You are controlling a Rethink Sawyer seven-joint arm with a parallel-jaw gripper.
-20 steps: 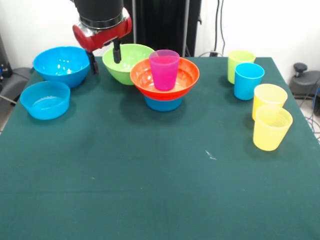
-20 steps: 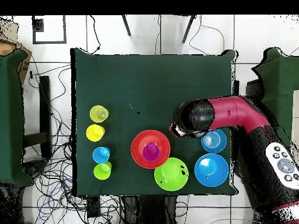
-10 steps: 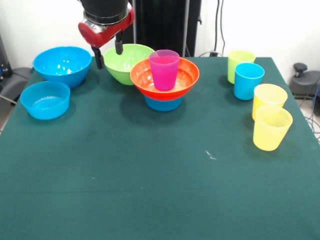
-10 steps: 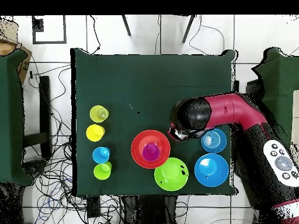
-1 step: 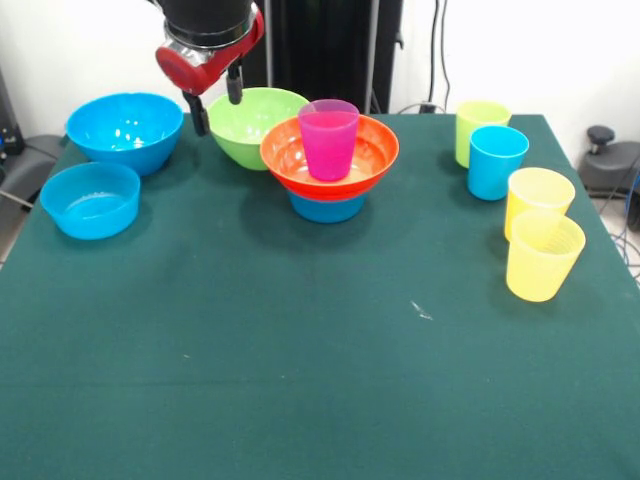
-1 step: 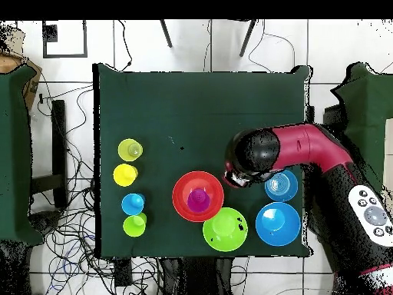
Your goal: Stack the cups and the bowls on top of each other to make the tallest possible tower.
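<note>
The tower stands at the far middle of the table: a small blue bowl (image 5: 327, 208) at the bottom, the wide orange bowl (image 5: 374, 160) on it, and the purple cup (image 5: 328, 138) upright inside. From above, the purple cup (image 6: 198, 200) sits in the centre of the orange bowl (image 6: 181, 190). My gripper (image 5: 216, 102) hangs open and empty above the gap between the large blue bowl (image 5: 125, 130) and the lime green bowl (image 5: 250, 128). In the overhead view the arm's wrist (image 6: 257, 153) covers the gripper. A second small blue bowl (image 5: 90, 199) sits at the left.
Several cups stand upright at the right: lime green (image 5: 479, 124), blue (image 5: 496, 161), and two yellow (image 5: 538, 198) (image 5: 543, 256). The green table (image 5: 300, 360) stretches bare towards the front. Cables lie on the floor (image 6: 73, 230) beside the table.
The gripper has stayed high above the bowls and shifted slightly; it stays open. The bowls, cups and tower have not moved.
</note>
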